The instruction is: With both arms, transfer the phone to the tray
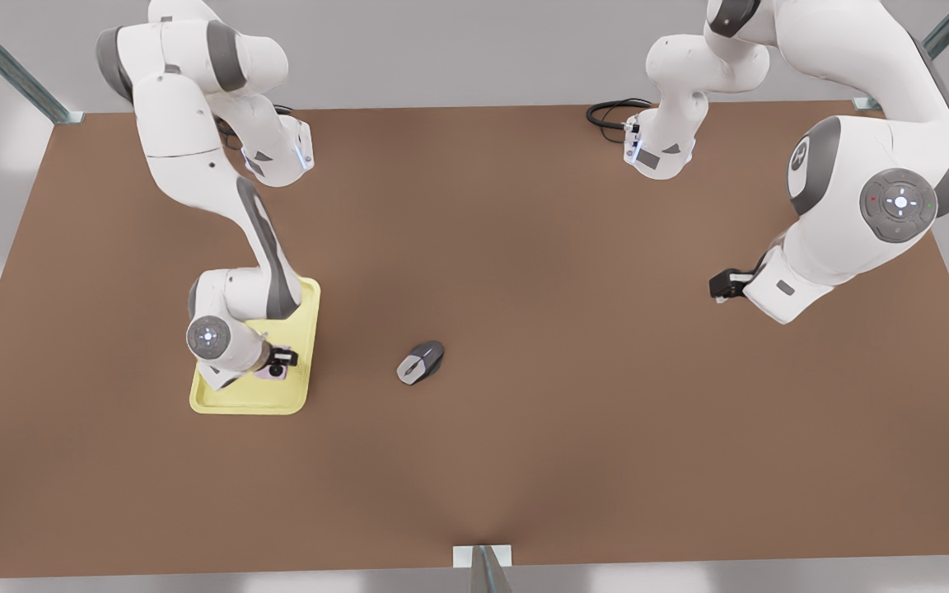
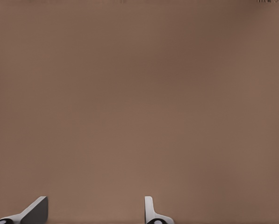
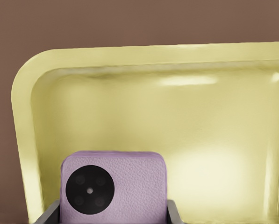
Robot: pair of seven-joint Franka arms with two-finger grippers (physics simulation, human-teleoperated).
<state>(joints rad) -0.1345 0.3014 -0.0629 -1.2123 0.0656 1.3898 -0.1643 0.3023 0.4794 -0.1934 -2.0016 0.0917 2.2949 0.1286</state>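
Note:
The pale yellow tray (image 1: 293, 395) lies at the front view's left, and its rim and floor show in the right wrist view (image 3: 144, 116). The light purple phone (image 3: 125, 186) with a black round camera circle sits between the dark fingers (image 3: 174, 212) of my right gripper (image 3: 112, 215), which is shut on it over the tray floor. In the front view that gripper (image 1: 281, 360) and the phone (image 1: 268, 372) are inside the tray's near half. I cannot tell whether the phone touches the tray. My left gripper (image 1: 722, 286) waits at the front view's right, open (image 2: 93, 210) over bare table.
A grey computer mouse (image 1: 421, 362) lies on the brown table (image 1: 524, 453) to the right of the tray in the front view. A black cable (image 1: 610, 114) coils at the table's far edge. Metal frame posts stand at the corners.

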